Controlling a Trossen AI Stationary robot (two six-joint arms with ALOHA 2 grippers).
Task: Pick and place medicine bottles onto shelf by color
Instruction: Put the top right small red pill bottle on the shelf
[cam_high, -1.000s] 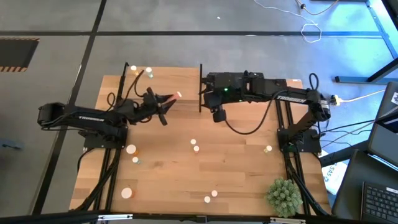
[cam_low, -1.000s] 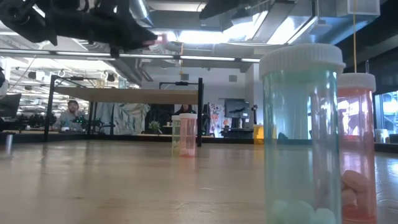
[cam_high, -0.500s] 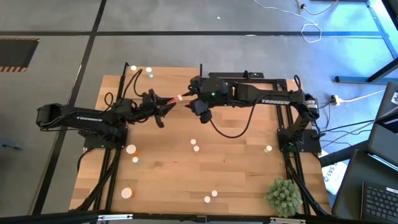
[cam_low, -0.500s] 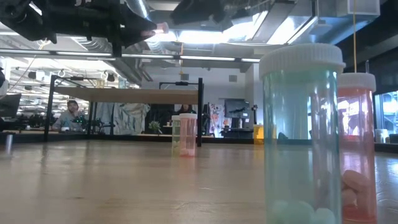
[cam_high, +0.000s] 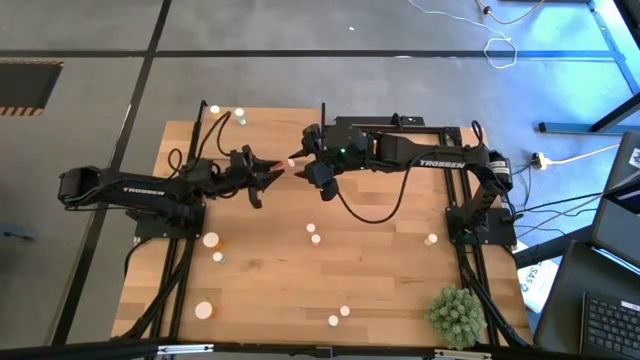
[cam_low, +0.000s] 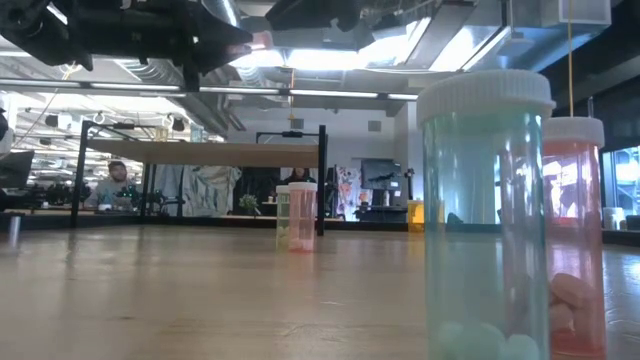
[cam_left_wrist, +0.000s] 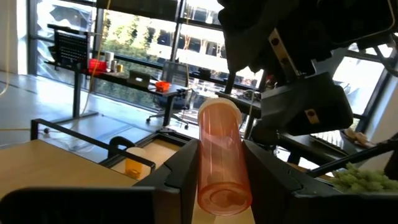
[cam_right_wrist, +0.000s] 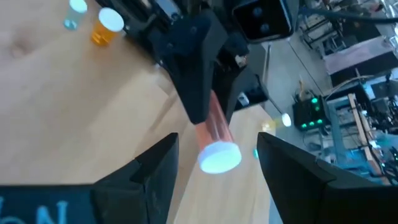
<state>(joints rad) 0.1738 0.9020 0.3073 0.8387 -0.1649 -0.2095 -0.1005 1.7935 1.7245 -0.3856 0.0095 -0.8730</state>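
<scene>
A hand-over is under way above the worktop (cam_high: 260, 250), toward its 12 o'clock edge. The left claw (cam_high: 275, 170) is clenched on a reddish medicine bottle (cam_left_wrist: 221, 155), white cap outward. The right claw (cam_right_wrist: 214, 171) stands released, straddling the cap. Next, probably: right clenches, then left lets go.

A bottle (cam_high: 290, 161) (held aloft) lies between both grippers.
</scene>
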